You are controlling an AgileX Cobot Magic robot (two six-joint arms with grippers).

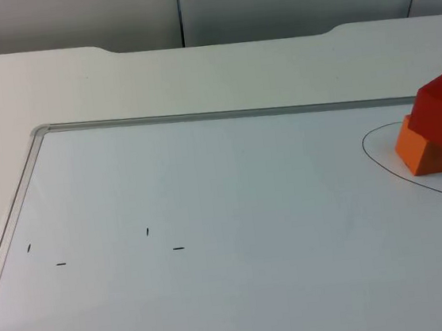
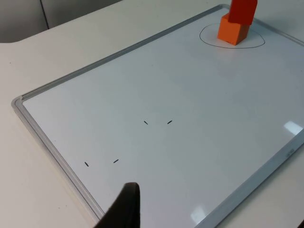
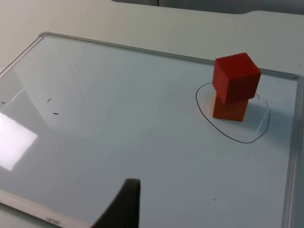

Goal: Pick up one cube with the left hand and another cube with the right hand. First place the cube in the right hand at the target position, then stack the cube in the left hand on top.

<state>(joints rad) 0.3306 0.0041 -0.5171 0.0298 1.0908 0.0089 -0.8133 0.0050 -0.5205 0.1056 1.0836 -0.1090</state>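
Fingers state: cannot tell. Red cube (image 1: 441,107) sits skewed atop orange cube (image 1: 428,149) inside ring (image 3: 232,114); keep clear, retreat slowly.

So, what you can see of your robot here is pretty minimal. Your left gripper (image 2: 124,209) comes across as one solid black piece with a matte finish. It's wide at its base and narrows up to a blunt, rounded tip, one side sloping and the other nearly straight. Your right gripper (image 3: 124,204) looks like its twin: same plain black, same tapered wedge shape with the rounded end, a touch greyer along the sloping edge where the light catches it.
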